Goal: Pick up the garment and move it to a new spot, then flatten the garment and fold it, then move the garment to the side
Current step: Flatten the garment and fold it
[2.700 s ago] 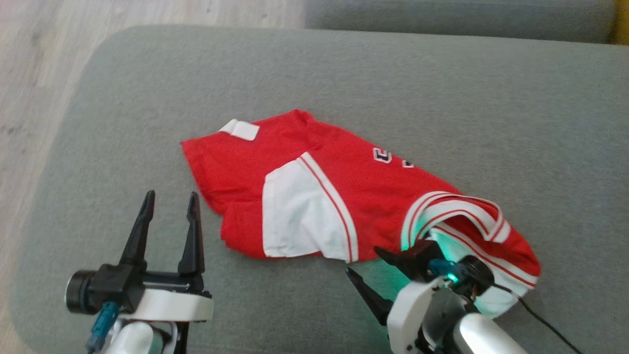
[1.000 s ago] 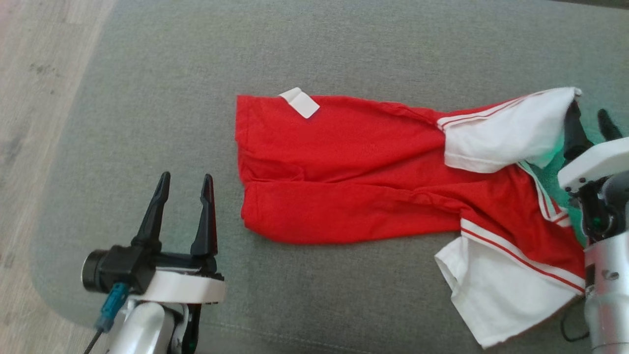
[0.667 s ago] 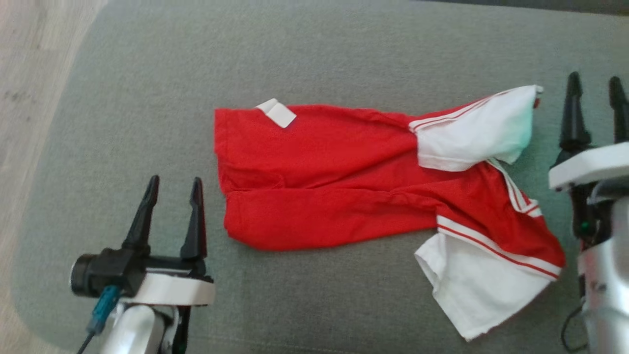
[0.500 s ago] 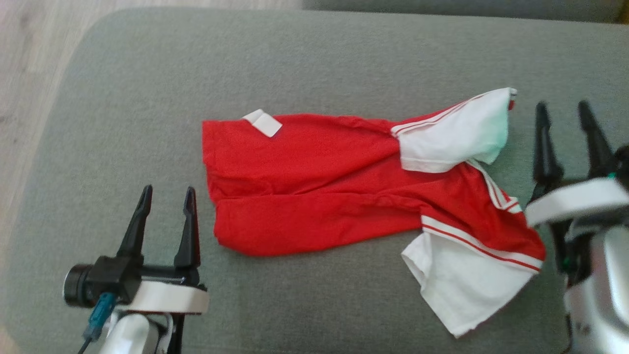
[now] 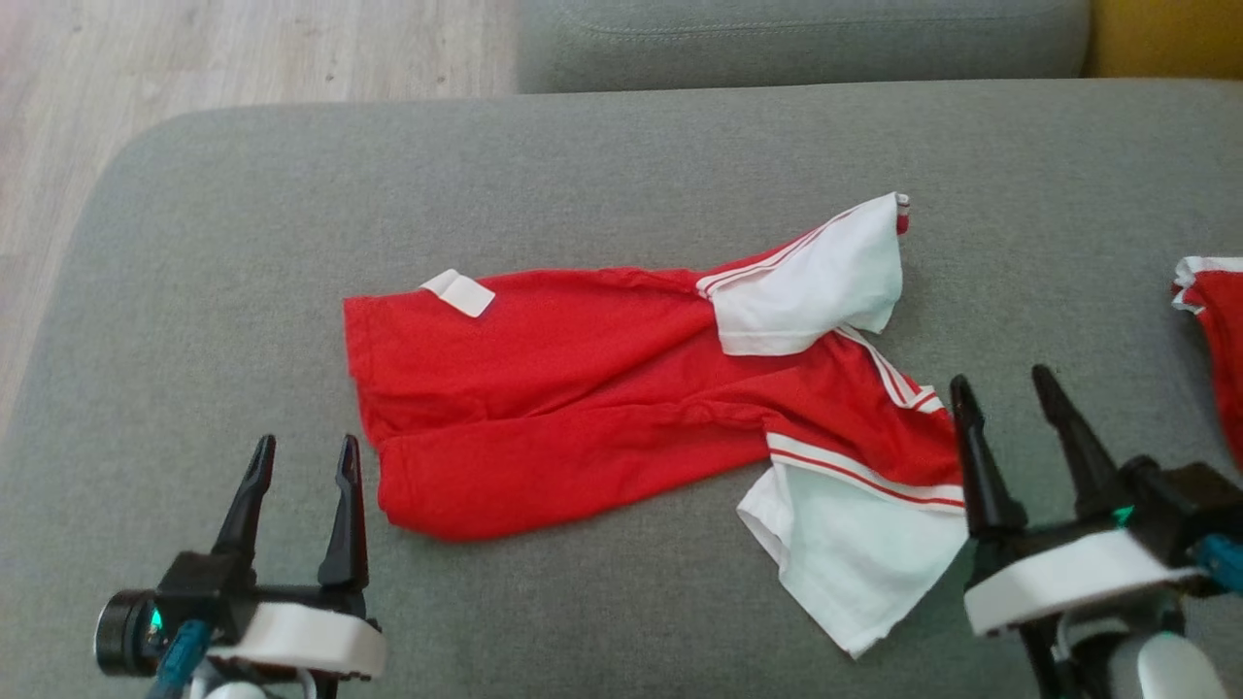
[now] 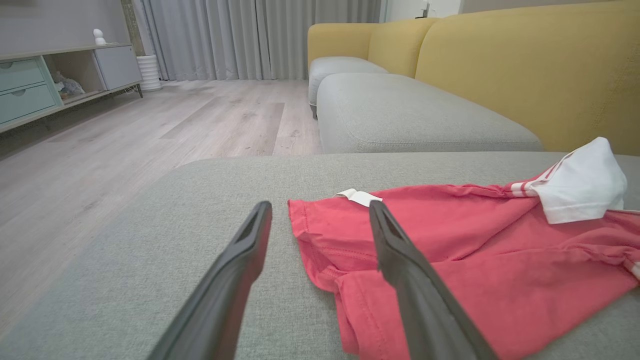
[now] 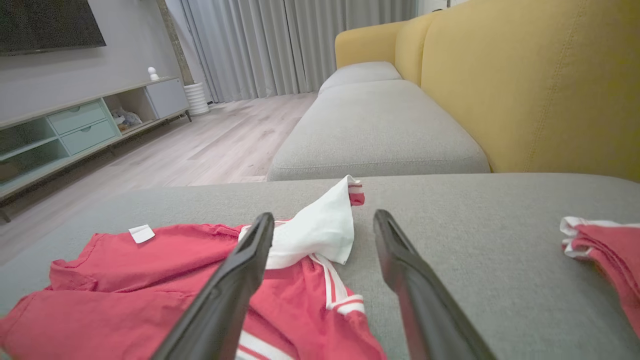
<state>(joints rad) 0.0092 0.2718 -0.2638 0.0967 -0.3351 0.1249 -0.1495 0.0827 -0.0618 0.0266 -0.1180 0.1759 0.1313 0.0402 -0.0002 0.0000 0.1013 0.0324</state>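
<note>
A red shirt (image 5: 583, 388) with white sleeves and a white tag lies stretched out but creased on the grey sofa seat (image 5: 583, 165); one sleeve (image 5: 811, 286) sticks up at the far side, the other (image 5: 855, 553) lies flat near me. The same shirt (image 6: 475, 250) (image 7: 150, 280) appears in both wrist views. My left gripper (image 5: 301, 456) stands open and empty just left of the shirt's hem. My right gripper (image 5: 1005, 388) is open and empty beside the collar end, touching nothing.
A second red and white garment (image 5: 1214, 320) (image 7: 605, 245) lies at the seat's right edge. Another grey cushion (image 5: 796, 39) and a yellow backrest (image 7: 540, 85) lie beyond. Wooden floor (image 5: 243, 58) borders the seat's rounded left corner.
The right gripper pulled back toward me, open. The shirt stays stretched out where it was laid. The head camera shifted, bringing a second garment into view.
</note>
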